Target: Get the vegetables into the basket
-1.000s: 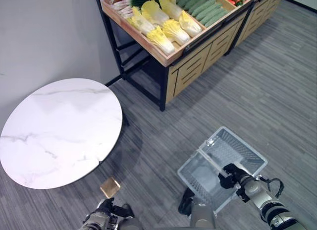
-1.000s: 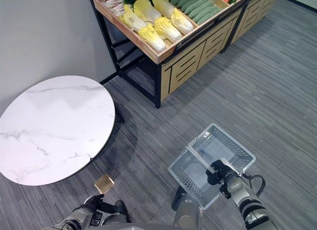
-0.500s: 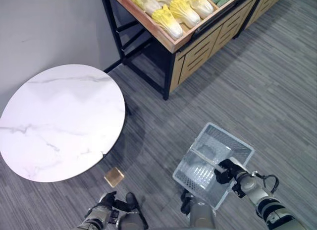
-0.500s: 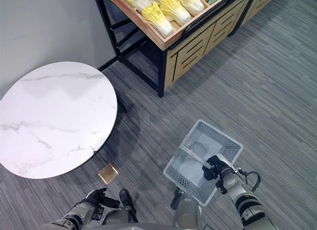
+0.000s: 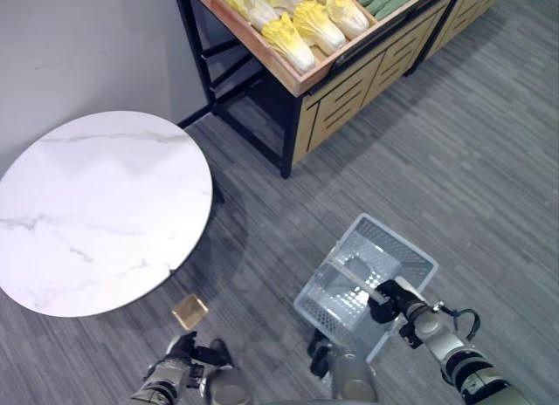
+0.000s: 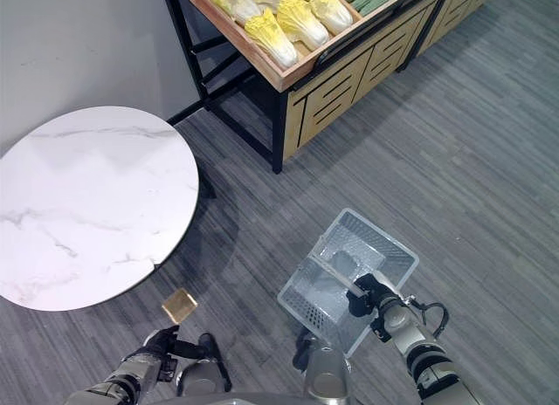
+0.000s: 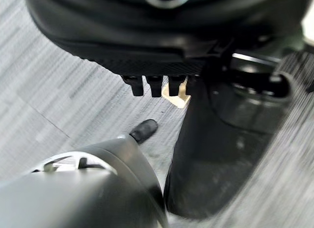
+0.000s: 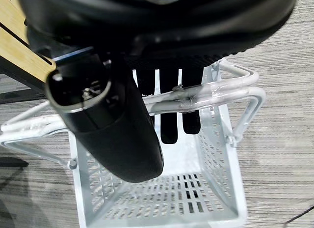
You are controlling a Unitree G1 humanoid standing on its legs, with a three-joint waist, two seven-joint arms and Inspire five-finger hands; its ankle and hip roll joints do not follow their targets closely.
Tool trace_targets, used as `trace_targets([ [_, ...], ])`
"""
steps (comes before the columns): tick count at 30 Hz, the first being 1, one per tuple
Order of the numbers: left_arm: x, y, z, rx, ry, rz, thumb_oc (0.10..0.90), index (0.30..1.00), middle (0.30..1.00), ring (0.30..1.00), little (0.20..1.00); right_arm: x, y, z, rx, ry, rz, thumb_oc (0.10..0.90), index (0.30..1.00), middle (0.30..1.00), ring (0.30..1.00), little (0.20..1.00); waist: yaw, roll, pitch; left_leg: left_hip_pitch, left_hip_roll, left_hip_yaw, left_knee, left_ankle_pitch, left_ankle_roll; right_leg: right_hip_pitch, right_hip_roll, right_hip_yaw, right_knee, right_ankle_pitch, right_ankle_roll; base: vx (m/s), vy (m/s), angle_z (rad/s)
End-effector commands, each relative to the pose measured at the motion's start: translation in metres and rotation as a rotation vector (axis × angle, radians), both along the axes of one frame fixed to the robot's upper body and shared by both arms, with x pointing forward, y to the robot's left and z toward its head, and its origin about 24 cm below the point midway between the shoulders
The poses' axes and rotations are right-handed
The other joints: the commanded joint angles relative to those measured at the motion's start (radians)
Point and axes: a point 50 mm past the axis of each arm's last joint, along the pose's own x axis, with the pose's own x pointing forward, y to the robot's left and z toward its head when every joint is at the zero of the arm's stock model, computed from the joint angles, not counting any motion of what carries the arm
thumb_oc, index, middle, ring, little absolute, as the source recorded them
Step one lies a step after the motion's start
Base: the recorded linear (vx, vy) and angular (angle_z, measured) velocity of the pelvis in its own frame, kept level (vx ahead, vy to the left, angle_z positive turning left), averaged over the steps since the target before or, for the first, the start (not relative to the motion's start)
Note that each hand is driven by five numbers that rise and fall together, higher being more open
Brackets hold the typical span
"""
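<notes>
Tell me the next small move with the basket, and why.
Probably carry the basket forward toward the wooden shelf. The right hand grips its handle, the basket looks empty, and the cabbages lie up on the shelf across open floor.

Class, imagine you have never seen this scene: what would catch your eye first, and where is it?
The white basket hangs over the grey floor at lower right, its handle gripped by the right hand, and it holds nothing. Bright yellow cabbages lie in the wooden stand at the top, and a round marble table takes up the left.
</notes>
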Motion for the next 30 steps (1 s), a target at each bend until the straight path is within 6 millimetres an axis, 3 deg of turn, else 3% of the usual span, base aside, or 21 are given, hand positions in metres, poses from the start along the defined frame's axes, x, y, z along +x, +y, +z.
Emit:
trace_targets([
  [1, -0.015, 0.0, -0.006, -0.006, 0.05, 0.037, 0.9, 1.0, 1.0, 1.0, 1.0, 0.009, -0.005, 0.01, 0.01, -0.066, -0.001, 0.4, 0.3, 0.3, 0.3, 0.3, 0.003, -0.05, 0.021, -0.095, -0.092, -0.144, -0.019, -0.071, -0.033, 0.036, -0.013, 0.096, 0.001, -0.059, 0.058, 0.06, 0.03, -0.04],
  [4, -0.016, -0.001, -0.007, -0.011, 0.046, 0.047, 0.9, 1.0, 1.0, 1.0, 1.0, 0.006, -0.006, 0.008, 0.013, -0.058, -0.01, 0.4, 0.3, 0.3, 0.3, 0.3, 0.023, -0.047, 0.013, -0.139, -0.092, -0.26, -0.129, -0.008, -0.044, 0.048, -0.002, 0.134, -0.007, -0.063, 0.072, 0.12, 0.11, 0.06],
  [6, -0.017, 0.0, -0.007, -0.007, 0.044, 0.047, 0.9, 1.0, 1.0, 1.0, 1.0, 0.006, -0.007, 0.008, 0.007, -0.058, 0.0, 0.4, 0.3, 0.3, 0.3, 0.3, 0.041, -0.048, 0.011, -0.155, -0.131, -0.362, -0.136, -0.007, -0.034, 0.048, 0.003, 0.183, 0.002, -0.067, 0.074, 0.12, 0.145, -0.35],
  [9, -0.022, -0.002, -0.009, -0.013, 0.059, 0.055, 0.9, 1.0, 1.0, 1.0, 1.0, 0.006, -0.004, 0.008, 0.014, -0.055, 0.006, 0.4, 0.3, 0.3, 0.3, 0.3, 0.029, -0.048, 0.0, -0.135, -0.139, -0.324, -0.128, -0.032, -0.027, 0.047, -0.01, 0.219, 0.004, -0.063, 0.082, 0.07, 0.175, -0.96],
  [10, -0.025, -0.005, -0.011, -0.023, 0.073, 0.041, 0.9, 1.0, 1.0, 1.0, 1.0, 0.006, -0.005, 0.008, 0.014, -0.053, 0.003, 0.4, 0.3, 0.3, 0.3, 0.3, 0.031, -0.051, -0.003, -0.138, -0.17, -0.311, -0.096, -0.057, -0.013, 0.044, -0.032, 0.249, -0.003, -0.05, 0.09, 0.09, 0.251, -0.91],
  [16, -0.024, -0.004, -0.01, -0.007, 0.069, 0.009, 0.9, 1.0, 1.0, 1.0, 1.0, 0.01, 0.001, 0.008, 0.041, -0.069, -0.014, 0.4, 0.3, 0.3, 0.3, 0.3, 0.026, -0.056, 0.001, -0.122, -0.214, -0.239, -0.076, -0.094, 0.019, 0.026, -0.076, 0.316, -0.019, -0.012, 0.117, 0.03, 0.225, -0.34],
  [20, -0.016, -0.001, -0.006, 0.009, 0.043, 0.0, 0.9, 1.0, 1.0, 1.0, 1.0, 0.017, 0.006, 0.011, 0.057, -0.086, -0.018, 0.4, 0.3, 0.3, 0.3, 0.3, 0.008, -0.069, 0.013, -0.123, -0.256, -0.184, -0.025, -0.156, 0.049, -0.007, -0.118, 0.376, -0.046, 0.047, 0.149, 0.01, 0.214, -0.51],
  [25, -0.008, 0.004, -0.002, 0.033, 0.013, -0.014, 0.9, 1.0, 1.0, 1.0, 1.0, 0.027, 0.008, 0.018, 0.063, -0.131, -0.029, 0.4, 0.3, 0.3, 0.3, 0.3, -0.009, -0.076, 0.019, -0.123, -0.274, -0.11, 0.052, -0.225, 0.075, -0.041, -0.147, 0.431, -0.081, 0.115, 0.179, -0.01, 0.183, -0.56],
  [29, -0.003, 0.009, 0.002, 0.052, -0.007, -0.017, 0.9, 1.0, 1.0, 1.0, 1.0, 0.032, 0.01, 0.023, 0.057, -0.16, -0.018, 0.4, 0.3, 0.3, 0.3, 0.3, -0.014, -0.079, 0.02, -0.096, -0.269, -0.062, 0.051, -0.238, 0.088, -0.053, -0.148, 0.446, -0.075, 0.133, 0.189, -0.01, 0.138, -0.4],
  [30, -0.001, 0.012, 0.005, 0.046, -0.025, 0.012, 0.9, 1.0, 1.0, 1.0, 1.0, 0.033, 0.012, 0.024, 0.054, -0.171, -0.014, 0.4, 0.3, 0.3, 0.3, 0.3, -0.007, -0.066, 0.022, -0.064, -0.257, -0.029, 0.013, -0.223, 0.09, -0.057, -0.155, 0.389, -0.047, 0.137, 0.195, -0.08, 0.096, -0.51],
])
